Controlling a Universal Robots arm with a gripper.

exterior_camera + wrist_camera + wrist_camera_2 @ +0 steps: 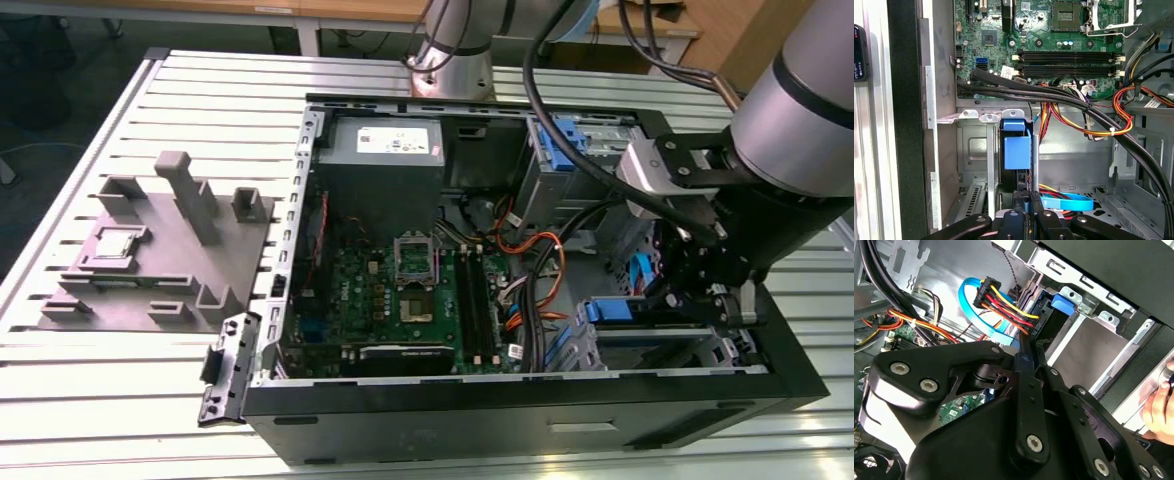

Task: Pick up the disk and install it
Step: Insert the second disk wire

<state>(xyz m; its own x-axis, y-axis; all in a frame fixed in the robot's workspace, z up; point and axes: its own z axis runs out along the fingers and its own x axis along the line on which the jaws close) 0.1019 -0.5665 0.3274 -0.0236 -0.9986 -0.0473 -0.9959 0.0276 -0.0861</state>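
Inside the open black computer case (pixel 534 410), the silver metal drive cage (pixel 974 145) hems the blue-railed disk (pixel 1016 150) on both sides. Thick black cables (pixel 1064 97) and red-yellow wire bundles (pixel 1104 120) cross just beside it; the green motherboard (pixel 400 290) lies partly behind the black cables.

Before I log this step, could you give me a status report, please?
Gripper in drive bay, jaws shut on disk. Disk on edge in slot. Cable bundle close alongside; hand at case.
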